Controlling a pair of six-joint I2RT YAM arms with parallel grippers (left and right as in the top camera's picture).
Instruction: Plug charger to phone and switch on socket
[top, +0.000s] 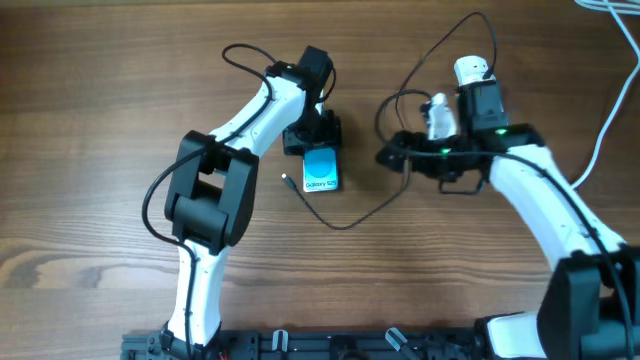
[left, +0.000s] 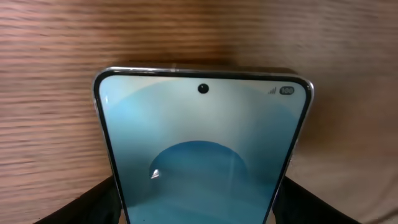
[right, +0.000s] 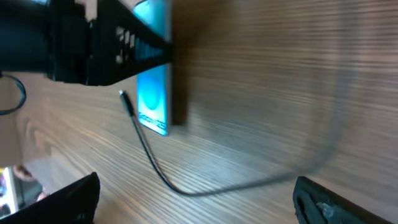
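The phone (top: 321, 170) lies flat on the wooden table, teal-blue screen up. It fills the lower middle of the left wrist view (left: 199, 124). My left gripper (top: 313, 135) sits over its far end, and its two black fingers (left: 199, 208) press on the phone's two long edges. The charger, a thin black cable (top: 345, 226), lies loose with its connector tip (top: 285, 181) just left of the phone and apart from it. My right gripper (top: 390, 156) is open and empty, right of the phone. The cable (right: 186, 190) runs on the table between its spread fingers (right: 196, 186). The white socket (top: 437, 114) is partly hidden behind the right arm.
A thick white cord (top: 605, 110) runs along the table's far right. The right wrist view shows the phone (right: 155, 93) with the black left gripper (right: 93, 43) on it. The arm bases stand at the front edge.
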